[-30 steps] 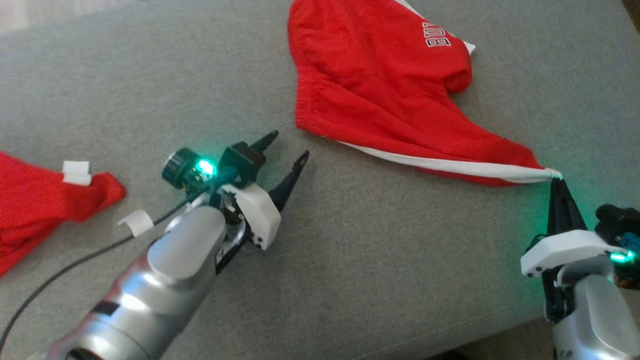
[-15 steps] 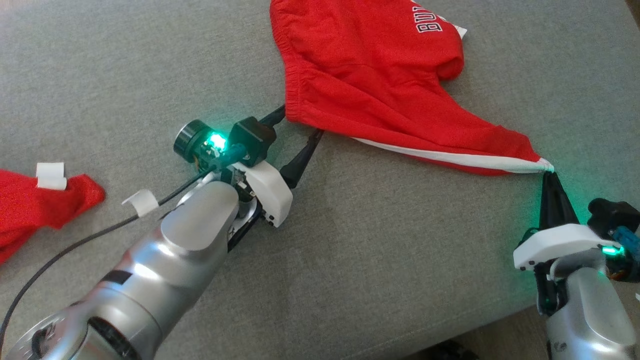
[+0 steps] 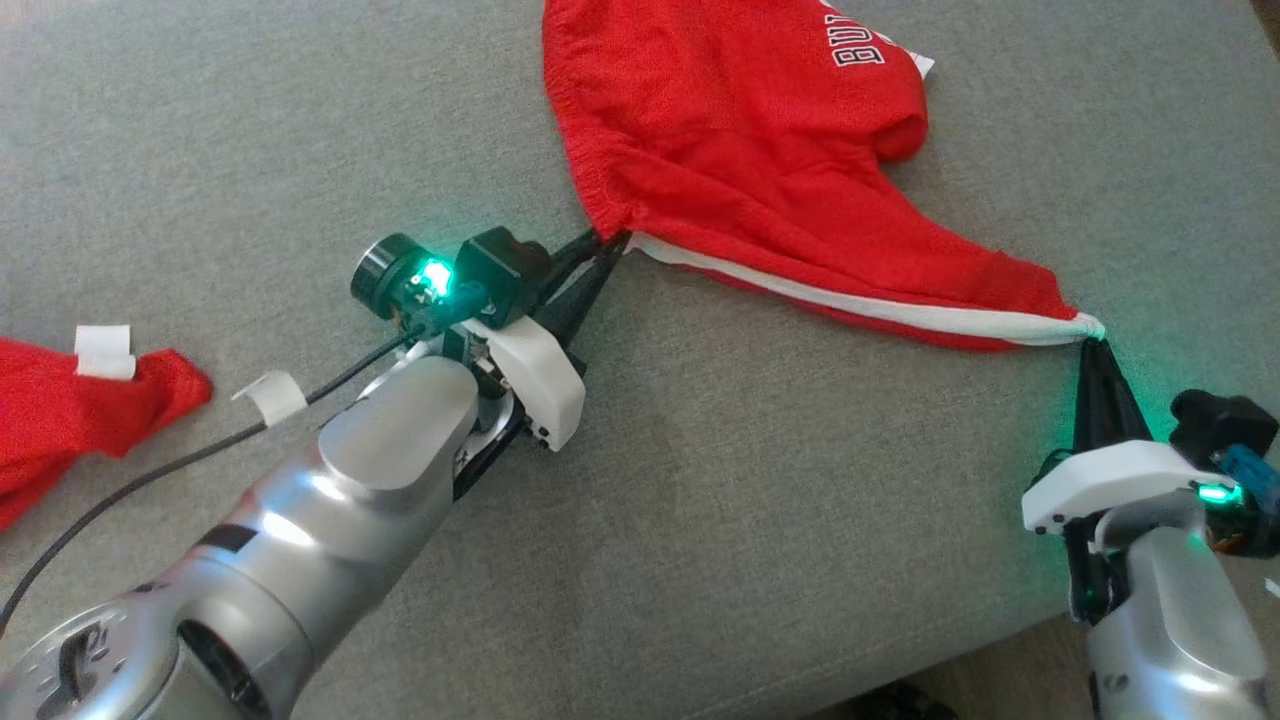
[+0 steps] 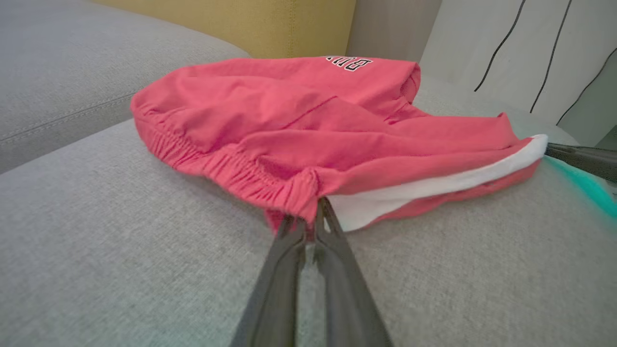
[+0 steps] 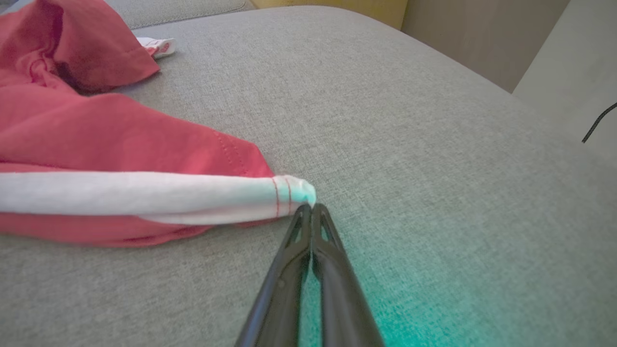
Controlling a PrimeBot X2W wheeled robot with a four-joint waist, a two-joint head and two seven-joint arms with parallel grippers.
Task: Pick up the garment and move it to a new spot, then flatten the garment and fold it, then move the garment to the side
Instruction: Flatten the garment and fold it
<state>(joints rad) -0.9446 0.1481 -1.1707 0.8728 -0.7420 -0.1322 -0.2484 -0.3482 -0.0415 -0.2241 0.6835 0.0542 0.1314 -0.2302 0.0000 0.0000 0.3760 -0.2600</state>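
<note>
The garment (image 3: 740,150) is a pair of red shorts with a white side stripe and white lettering, lying on the grey cushion at upper centre. My left gripper (image 3: 610,245) is closing on the elastic waistband corner, where the stripe begins. In the left wrist view the fingertips (image 4: 311,221) pinch the gathered red fabric of the garment (image 4: 289,125). My right gripper (image 3: 1095,345) is shut on the far end of the stripe, at the hem corner. In the right wrist view its tips (image 5: 308,208) meet the bunched white end of the garment (image 5: 96,140). The stripe runs stretched between the two grippers.
A second red cloth (image 3: 70,420) with a white tag lies at the left edge. The grey cushion (image 3: 800,520) ends at a front edge near my right arm. A black cable (image 3: 150,480) trails from my left wrist. A yellow backrest (image 4: 270,24) stands behind.
My left gripper reached forward to the waistband corner with its fingers open, and is now closing on it. The right gripper has kept its grip on the hem corner.
</note>
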